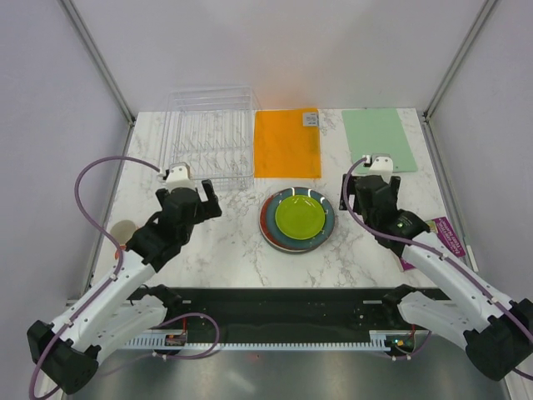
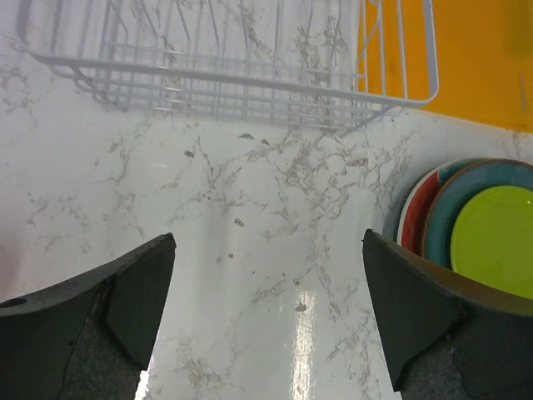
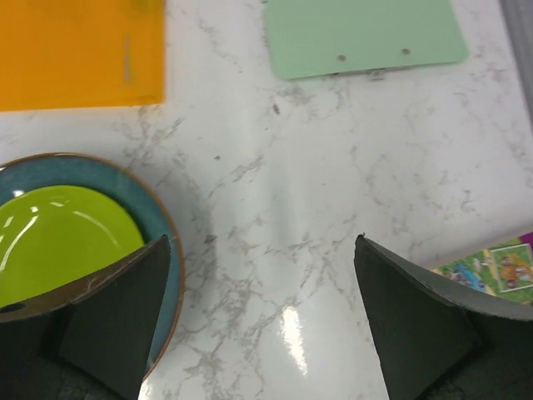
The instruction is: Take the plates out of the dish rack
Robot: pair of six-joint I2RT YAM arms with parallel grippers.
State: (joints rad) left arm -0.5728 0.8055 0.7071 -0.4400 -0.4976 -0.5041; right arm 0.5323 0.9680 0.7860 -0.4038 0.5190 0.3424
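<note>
Dish rack (image 1: 210, 133), far-left corner of bench (image 1: 233, 250): slots bare. 4 plates (image 1: 297, 218) stacked at bench centre, smallest lime one on top, so the stack sits stable. Left pincer (image 2: 268, 250) and right pincer (image 3: 262, 250) both released, grasping nothing, 1 each side of the stack. Unloading judged complete.

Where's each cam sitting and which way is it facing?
Top external: above and behind the bases, looking down on the table; both arms show.
Left wrist: on left wrist, facing the dish rack; open left fingers show.
Right wrist: on right wrist, facing the green mat; open right fingers show.
Shared: both wrist views catch the plates and orange mat.
</note>
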